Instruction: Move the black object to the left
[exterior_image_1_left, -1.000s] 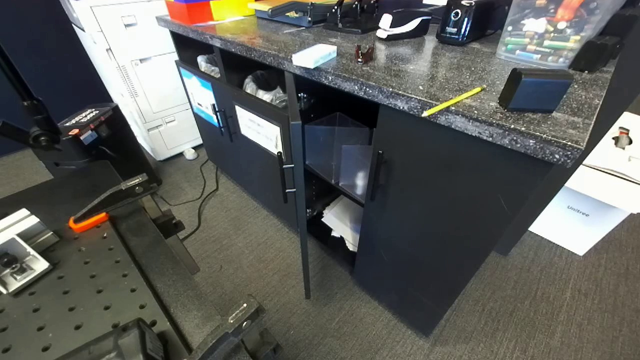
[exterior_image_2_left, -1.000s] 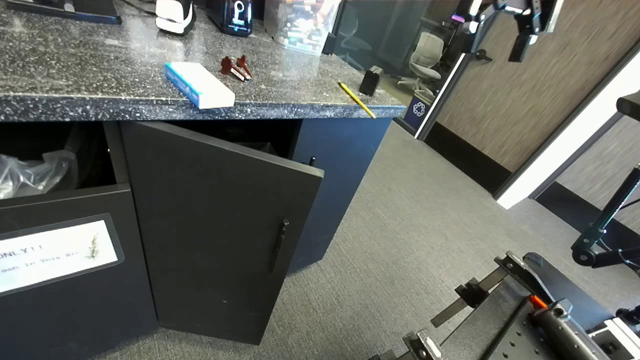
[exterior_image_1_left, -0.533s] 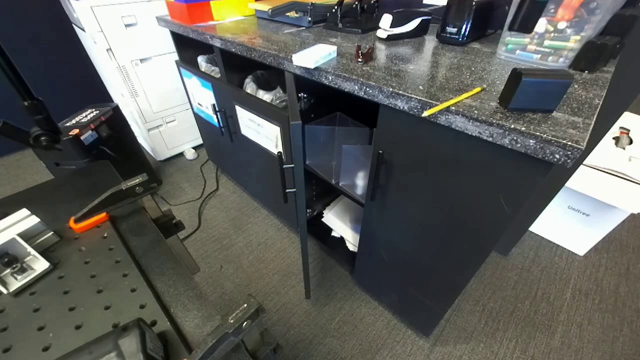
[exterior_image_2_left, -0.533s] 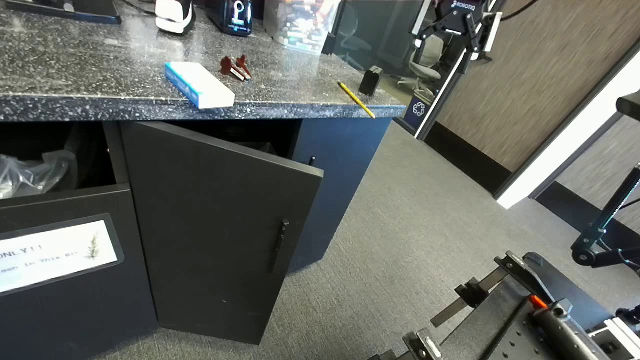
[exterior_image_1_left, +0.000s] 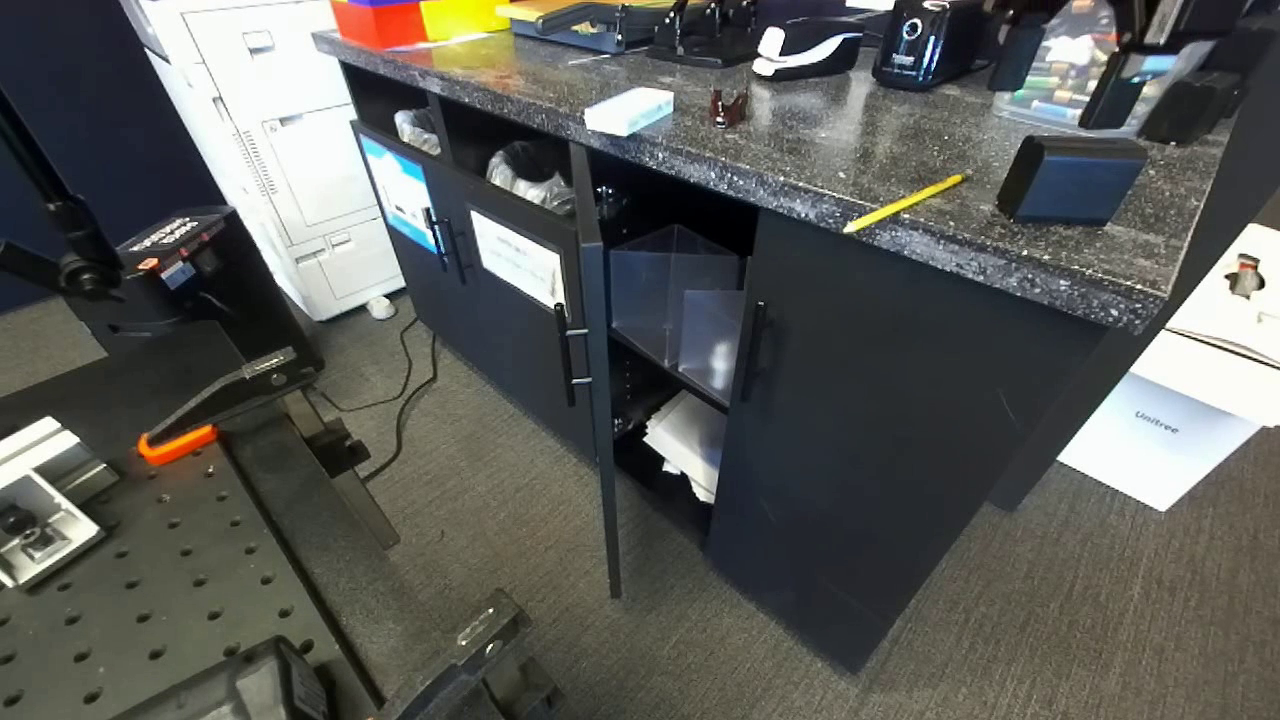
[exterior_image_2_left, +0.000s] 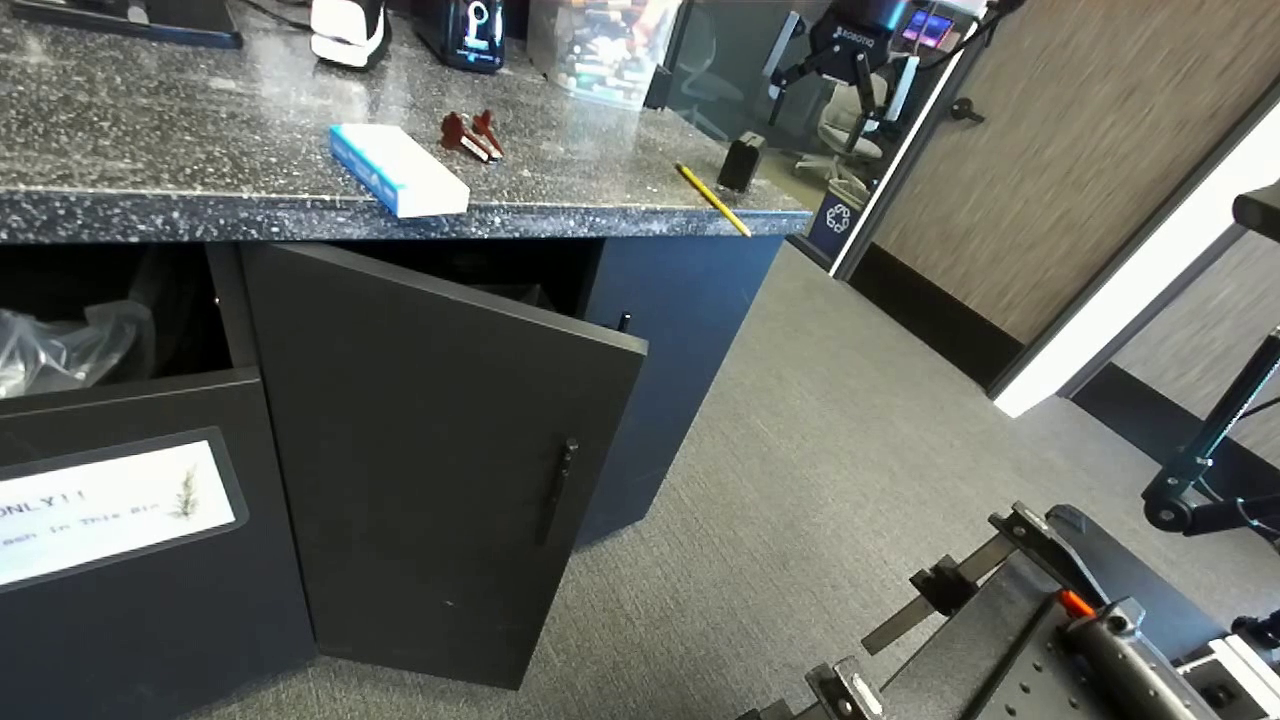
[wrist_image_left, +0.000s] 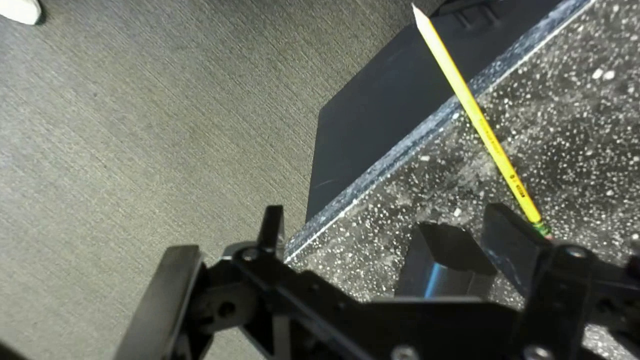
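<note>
"ROBOTIQ" gripper (exterior_image_2_left: 815, 120), jaws apart, and black block (exterior_image_2_left: 742, 162), upper right
In an exterior view, far right: white panel (exterior_image_1_left: 1160, 455) reading "Unitree"

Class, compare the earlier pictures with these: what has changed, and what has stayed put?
In an exterior view the open claw has moved leftward and slightly down, toward the black block; in an exterior view its fingers have come into sight at upper right. Nothing was gripped or released. The black block, pencil and white box stayed where they were.
</note>
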